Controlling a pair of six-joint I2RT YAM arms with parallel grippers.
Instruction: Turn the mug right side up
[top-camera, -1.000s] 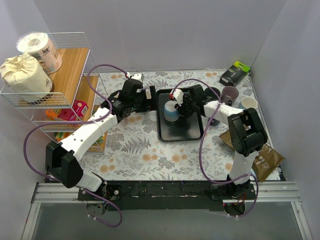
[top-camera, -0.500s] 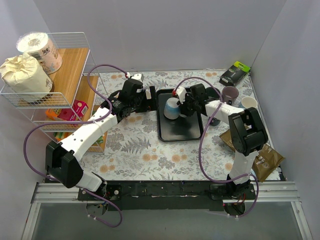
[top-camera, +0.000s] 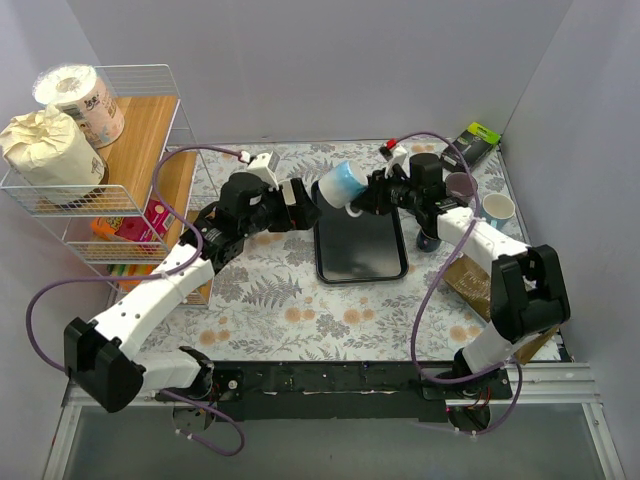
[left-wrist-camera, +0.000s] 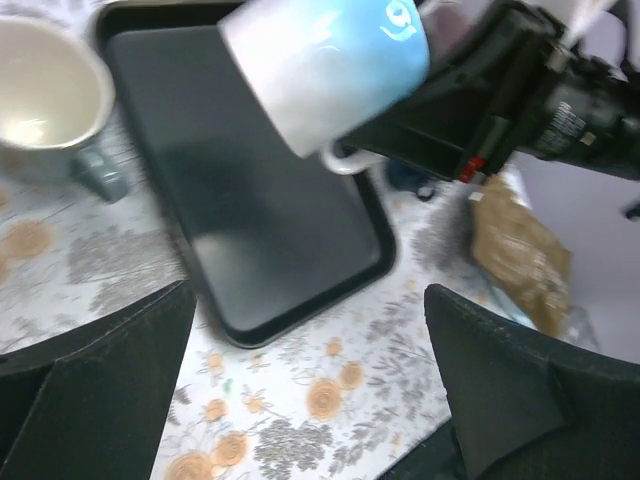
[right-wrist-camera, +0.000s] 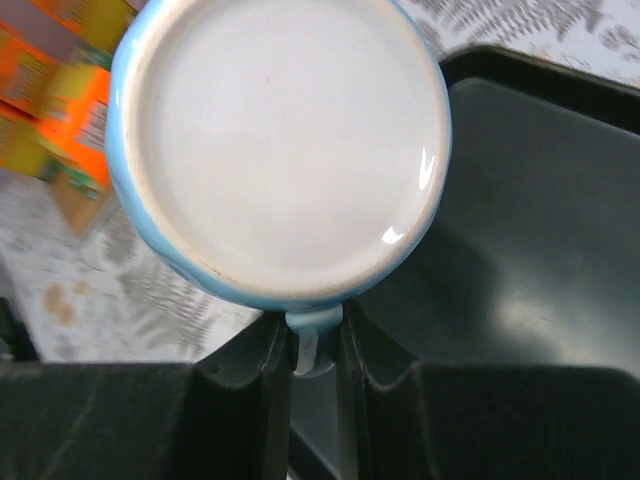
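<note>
The blue-and-white mug hangs in the air over the far left corner of the black tray, tipped about on its side. My right gripper is shut on its handle. The right wrist view shows the mug's white base facing the camera; the mouth points away and is hidden. My left gripper is open and empty just left of the mug. In the left wrist view the mug is above and ahead of the wide-apart fingers.
A pale upright mug stands beside the tray. More mugs stand right of the tray. A black box lies at back right, a brown bag at right, a wire shelf at left.
My right gripper has lifted the mug off the tray, carried it up and back, and tipped it onto its side. My left gripper has shifted slightly towards it.
</note>
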